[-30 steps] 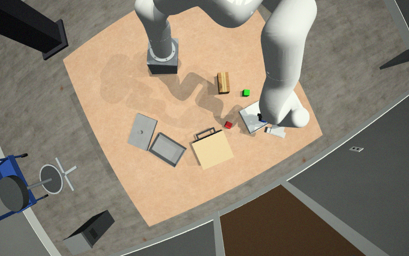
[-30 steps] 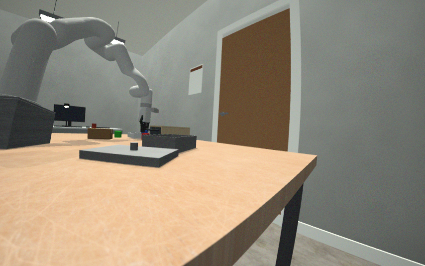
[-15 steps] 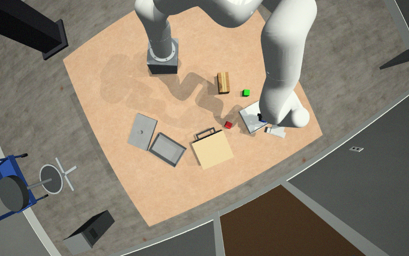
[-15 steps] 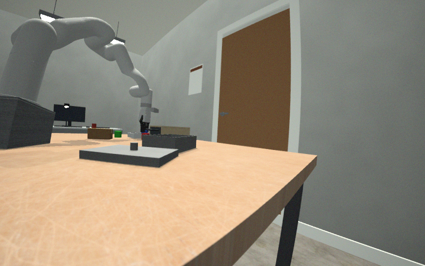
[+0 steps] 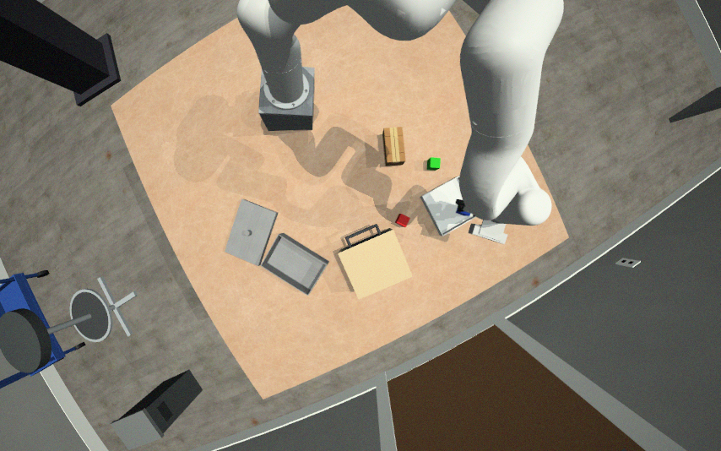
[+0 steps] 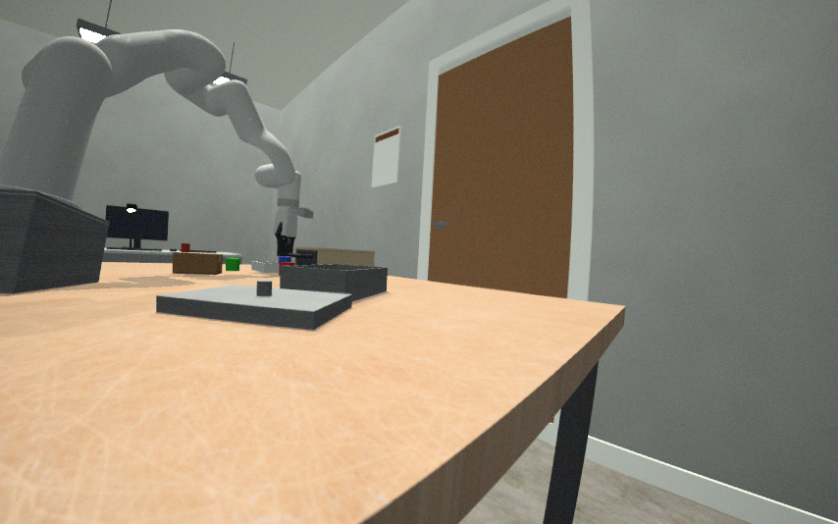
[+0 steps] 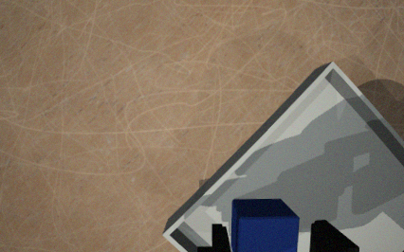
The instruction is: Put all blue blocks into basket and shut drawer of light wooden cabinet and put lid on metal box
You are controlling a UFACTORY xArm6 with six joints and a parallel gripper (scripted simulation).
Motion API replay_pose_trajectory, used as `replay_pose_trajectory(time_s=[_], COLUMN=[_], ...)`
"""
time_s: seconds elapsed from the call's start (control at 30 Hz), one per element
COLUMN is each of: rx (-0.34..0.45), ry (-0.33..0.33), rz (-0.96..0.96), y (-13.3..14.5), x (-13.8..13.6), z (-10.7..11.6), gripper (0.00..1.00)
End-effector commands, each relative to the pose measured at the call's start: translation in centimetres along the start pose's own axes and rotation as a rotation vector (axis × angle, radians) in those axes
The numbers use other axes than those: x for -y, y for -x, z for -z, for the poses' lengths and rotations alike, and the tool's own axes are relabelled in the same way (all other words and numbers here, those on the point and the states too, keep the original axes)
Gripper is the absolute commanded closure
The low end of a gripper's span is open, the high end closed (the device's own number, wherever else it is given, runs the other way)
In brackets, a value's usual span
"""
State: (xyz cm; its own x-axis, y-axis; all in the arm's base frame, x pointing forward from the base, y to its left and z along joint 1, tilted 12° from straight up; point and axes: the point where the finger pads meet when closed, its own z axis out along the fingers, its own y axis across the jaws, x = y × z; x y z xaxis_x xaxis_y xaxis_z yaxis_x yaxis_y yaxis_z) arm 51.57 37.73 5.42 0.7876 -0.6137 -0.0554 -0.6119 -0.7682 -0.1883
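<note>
My gripper is partly open over the basket, with a gap beside the blue block. The blue block is between and below the fingertips, inside the basket outline; whether it rests on the floor is unclear. The basket is a shallow light tray, partly hidden by the arm. The metal box is uncovered and looks empty. Its lid lies beside it. The light wooden cabinet has its drawer seemingly shut.
A red block lies between basket and cabinet. A green block and a brown box stand nearer the robot base. The cabinet's dark handle sticks out towards the base.
</note>
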Motion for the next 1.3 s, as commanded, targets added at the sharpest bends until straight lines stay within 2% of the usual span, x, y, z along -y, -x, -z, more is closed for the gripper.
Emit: replay_pose_trajectory(time_s=[0.0, 0.8, 1.27], rx=[-0.002, -0.002, -0.002], ry=[-0.005, -0.005, -0.005], rz=[0.0, 0.0, 0.0], y=[-0.1, 0.0, 0.0], x=[0.2, 0.1, 0.1], z=[1.5, 10.0, 11.8], gripper=[0.49, 0.49, 0.49])
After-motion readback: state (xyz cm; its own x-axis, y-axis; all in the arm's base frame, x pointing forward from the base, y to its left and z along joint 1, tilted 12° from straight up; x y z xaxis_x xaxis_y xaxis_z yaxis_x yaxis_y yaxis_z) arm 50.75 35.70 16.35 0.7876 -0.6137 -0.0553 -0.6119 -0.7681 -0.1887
